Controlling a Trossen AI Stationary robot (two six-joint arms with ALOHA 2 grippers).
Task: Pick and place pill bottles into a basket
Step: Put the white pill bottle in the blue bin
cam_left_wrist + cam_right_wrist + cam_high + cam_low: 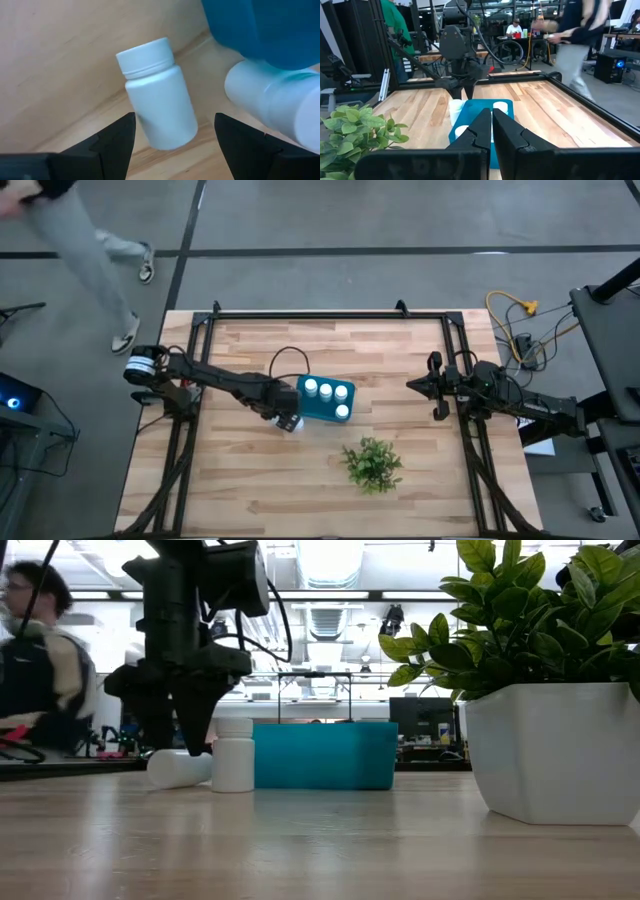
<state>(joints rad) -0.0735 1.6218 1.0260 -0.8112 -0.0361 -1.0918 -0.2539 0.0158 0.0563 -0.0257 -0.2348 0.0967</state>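
The teal basket (325,400) sits at the table's middle with four white pill bottles (326,391) standing in it. Outside its left near corner, one bottle lies on its side (157,95) on the wood, also seen in the low view (180,768). Another stands upright (233,755) against the basket's wall (325,755). My left gripper (172,145) is open, pointing down just above the lying bottle, one finger on each side of it, touching nothing. My right gripper (435,385) is shut and empty at the table's right side.
A small green plant (372,463) in a white pot (555,750) stands near the front, right of the basket. A black frame rail (320,315) runs around the table. A person (90,250) walks beyond the far left corner.
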